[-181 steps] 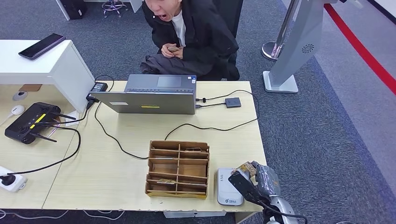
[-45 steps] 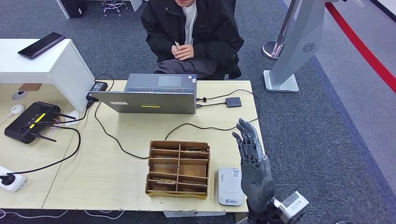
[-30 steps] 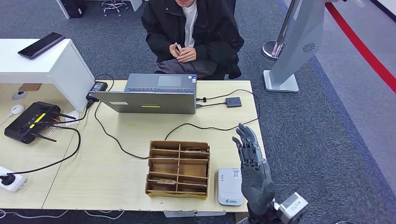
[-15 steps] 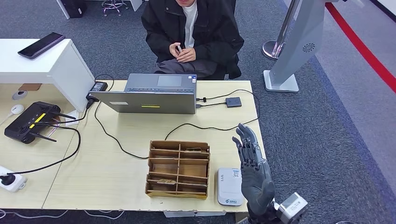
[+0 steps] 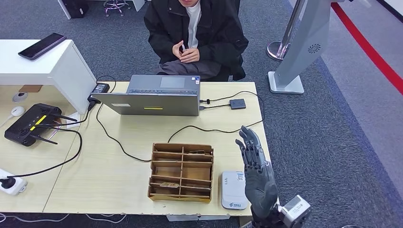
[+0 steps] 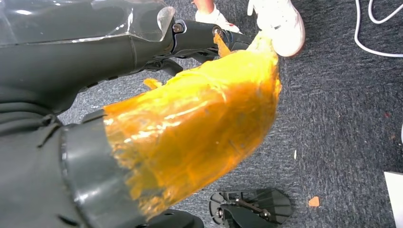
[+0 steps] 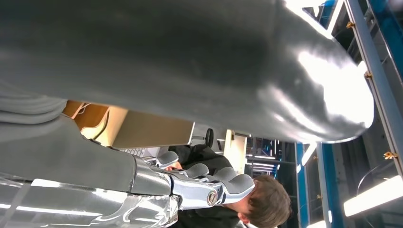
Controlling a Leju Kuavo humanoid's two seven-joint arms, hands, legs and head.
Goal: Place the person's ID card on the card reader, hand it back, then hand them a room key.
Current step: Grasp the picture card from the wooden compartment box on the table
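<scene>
My right hand (image 5: 256, 173) is raised over the table's right front corner, fingers spread and straight, holding nothing. It stands just right of the white card reader (image 5: 234, 190), which has no card on it. The seated person (image 5: 195, 28) behind the laptop holds a small card (image 5: 182, 48) in both hands at their chest. The wooden card organizer (image 5: 181, 171) sits left of the reader with cards in some slots (image 5: 197, 152). In the right wrist view the grey hand (image 7: 190, 71) looms large. My left hand (image 6: 190, 128), wrapped in orange tape, hangs over the carpet with nothing in it.
A grey laptop (image 5: 157, 97) stands at the table's far edge, with cables running to a small black box (image 5: 237, 104). A black remote controller and a power strip (image 5: 12, 184) lie at the left. A white stand (image 5: 297, 47) rises on the carpet at right.
Six seconds ago my right hand was low and curled by the card reader; it has risen and opened. Over the last second it sank very slightly. The person sat upright.
</scene>
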